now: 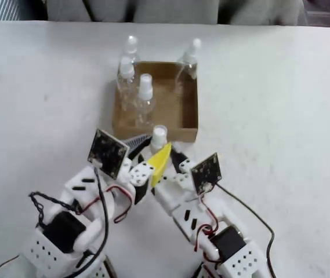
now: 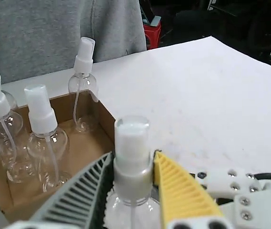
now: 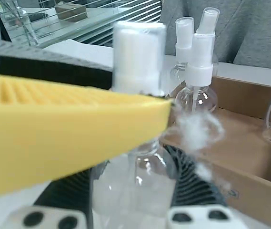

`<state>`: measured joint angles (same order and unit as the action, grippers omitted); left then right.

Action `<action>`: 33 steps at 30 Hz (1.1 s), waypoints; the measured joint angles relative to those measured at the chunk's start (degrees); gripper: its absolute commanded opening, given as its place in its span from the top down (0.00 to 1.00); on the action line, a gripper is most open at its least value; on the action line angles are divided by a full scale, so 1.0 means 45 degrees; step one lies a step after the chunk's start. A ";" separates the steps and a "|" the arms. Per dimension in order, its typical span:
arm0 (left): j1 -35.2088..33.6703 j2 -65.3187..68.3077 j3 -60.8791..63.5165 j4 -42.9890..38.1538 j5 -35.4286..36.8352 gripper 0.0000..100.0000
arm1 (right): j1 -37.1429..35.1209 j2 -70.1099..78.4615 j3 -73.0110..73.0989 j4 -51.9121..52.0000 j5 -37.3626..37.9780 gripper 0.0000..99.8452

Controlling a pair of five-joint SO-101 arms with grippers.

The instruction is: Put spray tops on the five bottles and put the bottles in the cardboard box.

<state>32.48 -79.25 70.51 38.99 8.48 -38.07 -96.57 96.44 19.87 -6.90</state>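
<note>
A clear bottle [image 1: 159,141] with a white spray top [image 2: 132,143] stands upright just in front of the cardboard box [image 1: 191,116]. My left gripper [image 2: 133,162], one finger grey and one yellow, is shut on the collar of that spray top. My right gripper [image 3: 130,183] is shut lower down on the bottle's clear body [image 3: 140,167]; the left arm's yellow finger [image 3: 68,124] crosses in front of it. Other bottles with spray tops stand in the box: two [image 1: 127,78] [image 1: 145,95] on its left side and one [image 1: 188,63] at its far right corner.
Another capped bottle [image 1: 131,46] stands at the box's far left corner; whether it is inside I cannot tell. The white table [image 1: 280,104] is bare to the left and right of the box. Both arms crowd the near edge.
</note>
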 measured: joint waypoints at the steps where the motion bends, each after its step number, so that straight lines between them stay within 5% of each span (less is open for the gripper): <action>1: 0.0000 -0.0234 0.0156 0.0000 0.0000 0.95 | 0.0000 0.0000 0.0000 0.0000 0.0000 0.98; 13: 0.0176 -0.3907 0.2520 -0.0020 0.0000 0.94 | -0.0039 0.0020 0.0020 0.0020 0.0039 0.98; 22: 0.0234 -0.4024 0.2852 0.0000 0.0098 0.73 | 0.0117 0.0020 0.0020 0.0020 0.0020 0.98; 33: 0.0020 -0.3966 0.2188 0.0156 0.0020 0.71 | 0.0117 -0.0059 0.0020 -0.0020 0.0000 0.98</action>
<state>32.57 -97.10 80.35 39.69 8.57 -37.54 -96.84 96.53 19.78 -6.90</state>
